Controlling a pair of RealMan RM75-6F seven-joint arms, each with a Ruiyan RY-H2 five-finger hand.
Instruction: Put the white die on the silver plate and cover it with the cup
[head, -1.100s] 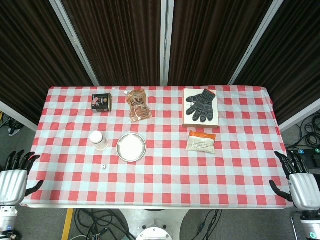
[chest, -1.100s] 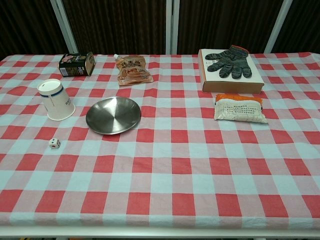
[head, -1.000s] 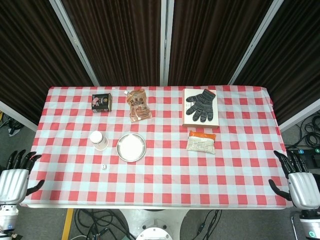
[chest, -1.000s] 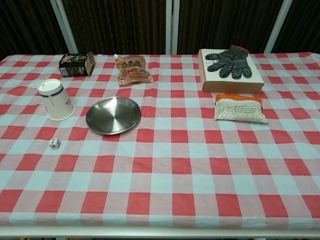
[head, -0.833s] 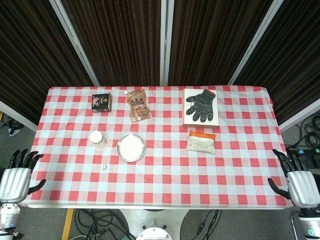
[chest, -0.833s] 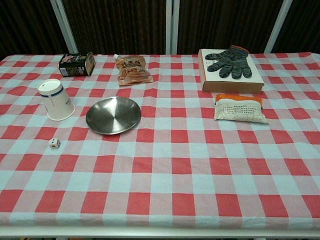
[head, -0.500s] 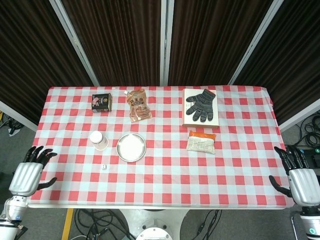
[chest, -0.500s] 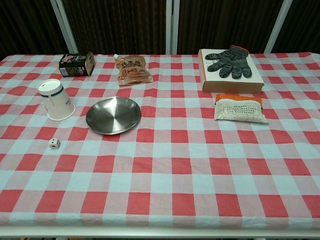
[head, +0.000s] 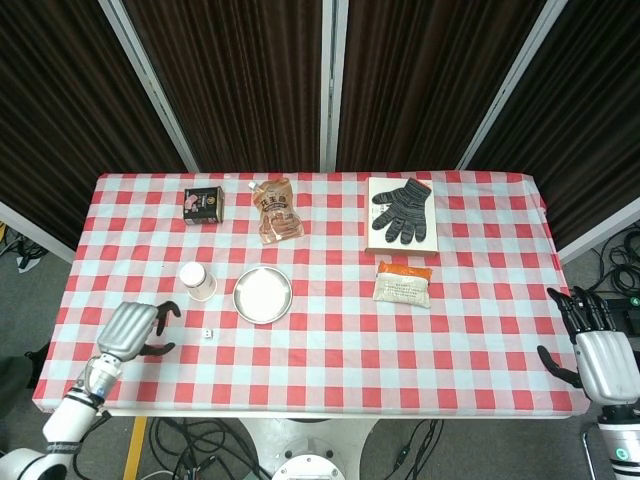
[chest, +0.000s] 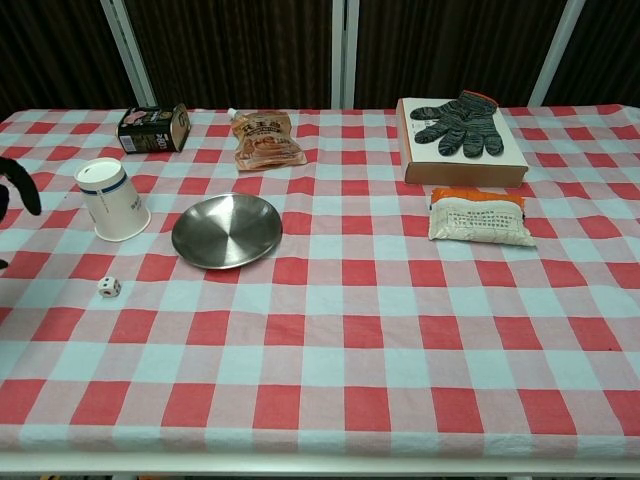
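Note:
A small white die (head: 208, 333) (chest: 109, 287) lies on the checked cloth in front of an upside-down white paper cup (head: 197, 281) (chest: 112, 199). Right of the cup sits the empty silver plate (head: 262, 294) (chest: 227, 230). My left hand (head: 131, 329) hovers over the table's front left, left of the die, open and holding nothing; only its dark fingertips (chest: 17, 185) show at the chest view's left edge. My right hand (head: 598, 357) hangs open beyond the table's right front corner.
Along the back lie a dark box (head: 203, 204), an orange pouch (head: 279, 211), and a striped glove (head: 402, 208) on a flat box (chest: 462, 156). An orange-and-white packet (head: 402, 283) sits at the middle right. The table's front edge (chest: 320, 460) is near.
My left hand has swung from beside the table's left front corner inward over the cloth toward the die. The right hand has barely moved. The objects are unchanged.

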